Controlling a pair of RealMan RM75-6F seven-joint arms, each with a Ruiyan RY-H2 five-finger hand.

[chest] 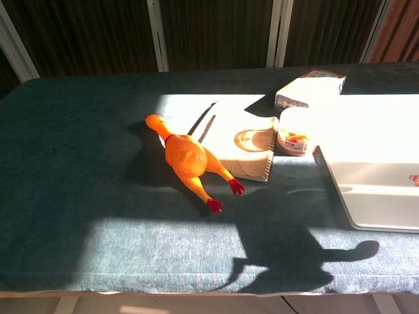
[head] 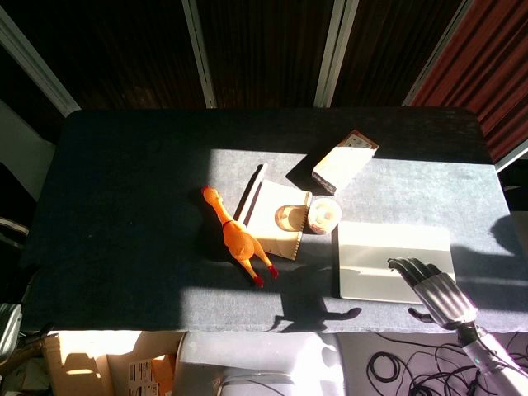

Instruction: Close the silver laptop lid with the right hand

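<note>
My right hand (head: 435, 285) sits lower right, fingers spread, holding nothing, over the near edge of the silver laptop (head: 394, 262), whose lid lies flat. Farther up, a small jar (chest: 295, 136) and a box (head: 344, 160); I can't read either label.

My right hand (head: 433, 285) is silvery grey metal with dark, near-black fingertips (head: 402, 266) and ridged, segmented fingers. Behind it my wrist narrows to a pale grey cylindrical forearm (head: 495, 367) carrying a small pinkish-purple mark near the joint.
</note>
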